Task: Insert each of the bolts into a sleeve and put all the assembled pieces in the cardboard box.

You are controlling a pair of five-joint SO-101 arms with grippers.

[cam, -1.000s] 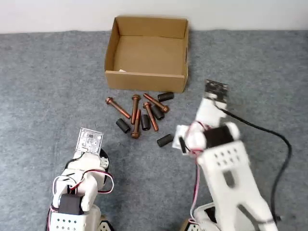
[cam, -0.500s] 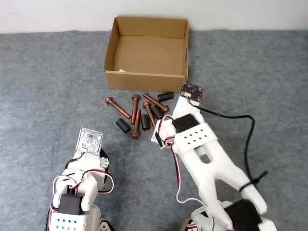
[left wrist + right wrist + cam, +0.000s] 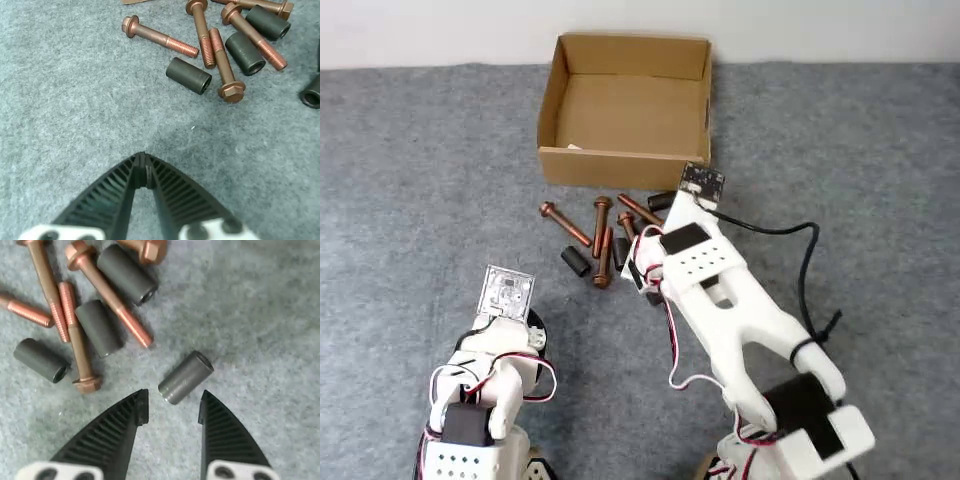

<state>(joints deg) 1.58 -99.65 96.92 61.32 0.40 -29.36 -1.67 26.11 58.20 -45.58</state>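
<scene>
Loose sleeve (image 3: 186, 377): a short dark cylinder lying on its side, alone, farther out from the cardboard box (image 3: 625, 170) than the main pile, toward the box's right front corner.

Handling, by judgement: stiff, smooth-walled and probably metal, so dense for its size. It is apt to roll or squirt out if pinched off-centre. Best hold is across the diameter at mid-length, leaving the open bore end free to take a bolt. The grey felt-like counter (image 3: 420, 150) should damp rolling.

Right jaws: released, spread either side of the sleeve's near end, not touching it as far as I can tell. The right arm (image 3: 720, 290) leans over this spot.

Pile, between this sleeve and the box's front wall:
- Copper bolts (image 3: 601, 225): flanged hex heads, threaded tips, rigid. Take them on the plain shank; the threads give bite but tilt the hold.
- More sleeves (image 3: 97, 327) lie among them, some touching bolts.
- No bolt sits in a sleeve yet.

Left jaws: clenched on nothing, tips together, above bare counter. They are farther from the box than the pile, on the box's left side. The left arm (image 3: 490, 380) is well back.
</scene>
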